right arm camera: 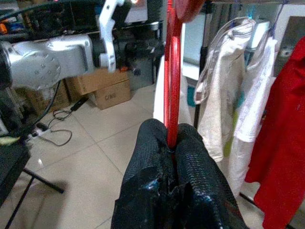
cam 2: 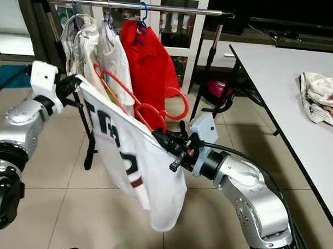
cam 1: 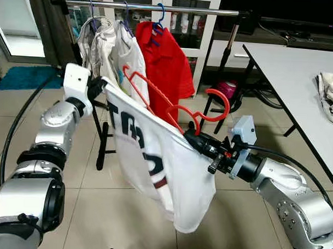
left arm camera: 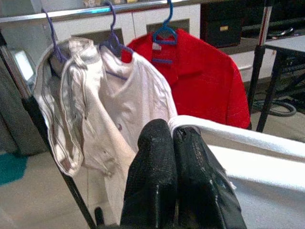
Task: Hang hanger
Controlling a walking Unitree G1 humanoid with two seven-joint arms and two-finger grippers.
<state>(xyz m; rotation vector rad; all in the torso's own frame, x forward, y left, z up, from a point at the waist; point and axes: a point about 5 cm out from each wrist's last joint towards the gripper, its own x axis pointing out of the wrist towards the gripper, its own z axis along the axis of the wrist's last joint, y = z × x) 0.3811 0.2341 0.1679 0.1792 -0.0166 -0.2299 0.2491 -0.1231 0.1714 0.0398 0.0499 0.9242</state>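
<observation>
Two grippers hold a white T-shirt [cam 1: 154, 162] stretched between them in the left eye view, in front of a clothes rack [cam 1: 148, 8]. The left gripper [cam 1: 100, 85] pinches the shirt's upper edge at the robot's left; the right gripper [cam 1: 194, 138] has its jaws clamped on a red hanger [cam 1: 180, 111] that is threaded through the shirt, its hook [cam 1: 221, 102] curling up free of the rail. On the rail hang a cream shirt [cam 1: 98, 43], a white shirt [cam 1: 130, 57] and a red polo shirt [cam 1: 168, 64], each on a blue hanger. At the robot's right a white surface [cam 1: 289, 68] carries a crumpled cloth [cam 1: 331, 95].

The right eye view shows the same scene, the hanger below and in front of the rail.

In the left wrist view, the black fingers [left arm camera: 157, 186] are pressed together on the white fabric's folded edge, with the hung garments behind.

In the right wrist view, the fingers [right arm camera: 152, 181] close tightly around the hanger's red bar, which rises straight up between them; the left arm [right arm camera: 52, 52] lies beyond.
</observation>
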